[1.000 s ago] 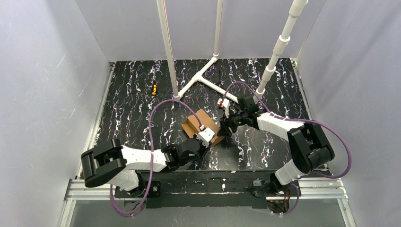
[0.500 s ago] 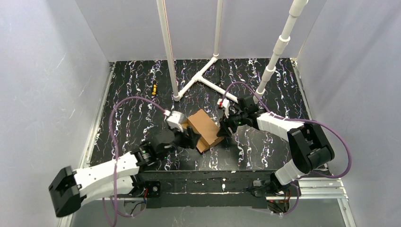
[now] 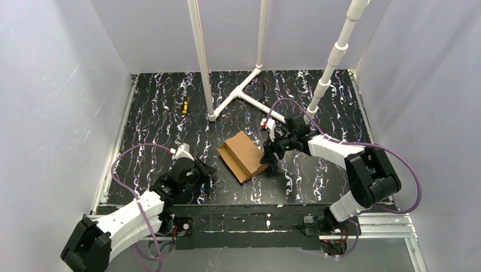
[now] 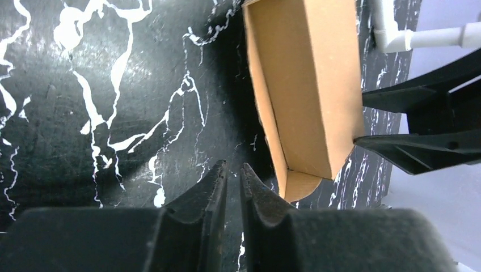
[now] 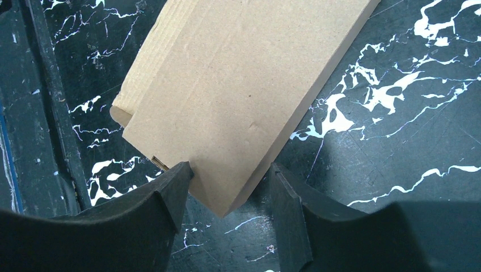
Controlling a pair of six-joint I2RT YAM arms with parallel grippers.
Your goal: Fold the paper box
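The paper box (image 3: 244,156) is a small brown cardboard box lying on the black marbled table. In the left wrist view the paper box (image 4: 306,85) shows a long open side. My left gripper (image 3: 207,169) sits a short way to its left, apart from it. In its own view the left gripper (image 4: 233,167) has its jaws almost together with nothing between them. My right gripper (image 3: 267,155) is at the box's right end. There the right gripper (image 5: 228,170) stands open around a corner of the paper box (image 5: 238,85), and one fingertip (image 5: 180,170) touches its edge.
A white pipe frame (image 3: 249,93) with tall uprights stands on the table behind the box. A small yellow and black object (image 3: 184,105) lies at the far left. Grey walls close in the table on three sides.
My left arm has pulled back from the box toward the near left, and its jaws have come together. The box now lies uncovered. The right arm has stayed in place.
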